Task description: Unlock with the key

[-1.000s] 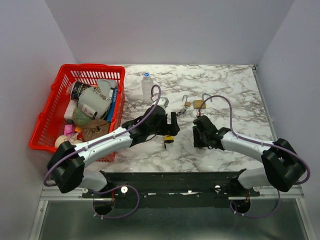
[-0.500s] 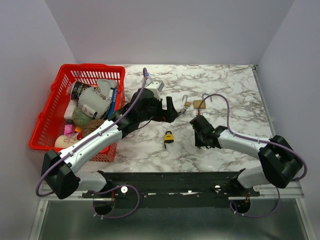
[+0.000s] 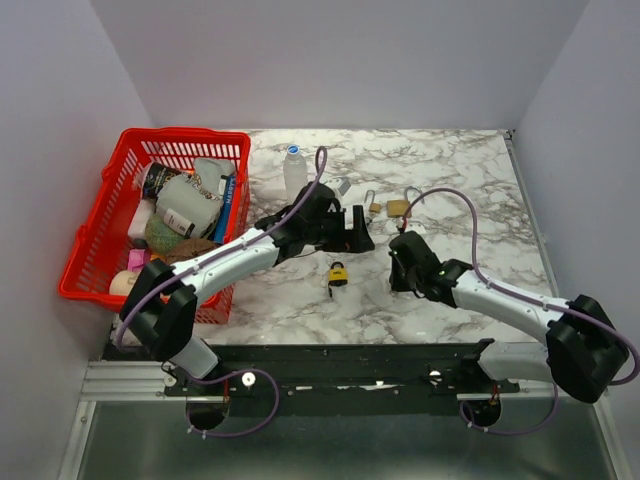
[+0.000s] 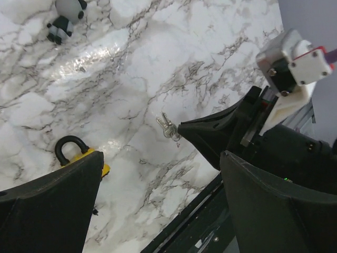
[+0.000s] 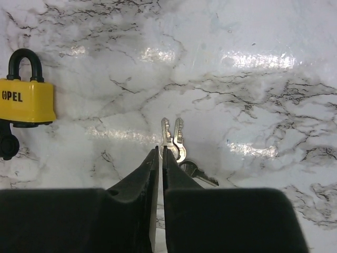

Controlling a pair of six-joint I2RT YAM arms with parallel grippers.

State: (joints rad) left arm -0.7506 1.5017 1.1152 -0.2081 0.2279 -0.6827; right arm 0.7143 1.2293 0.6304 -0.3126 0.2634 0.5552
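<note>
A yellow padlock (image 3: 338, 274) with a black shackle lies on the marble table; it also shows in the right wrist view (image 5: 27, 100) and, half hidden by a finger, in the left wrist view (image 4: 79, 154). A small bunch of silver keys (image 5: 175, 138) lies flat on the table, also visible in the left wrist view (image 4: 168, 127). My right gripper (image 5: 160, 151) is shut, low over the table, its tips touching the left key's head with nothing between them; from above it sits right of the padlock (image 3: 399, 262). My left gripper (image 3: 356, 231) is wide open and empty, behind the padlock.
A red basket (image 3: 88, 240) full of items stands at the left. A clear bottle (image 3: 294, 172) and two brass padlocks (image 3: 397, 208) sit behind the grippers. A small panda figure (image 4: 65, 18) lies farther back. The black rail runs along the near edge.
My left gripper left the spot over the yellow padlock, swung back-left, then came right behind it. The padlock lies uncovered. My right gripper shifted slightly forward at the keys.
</note>
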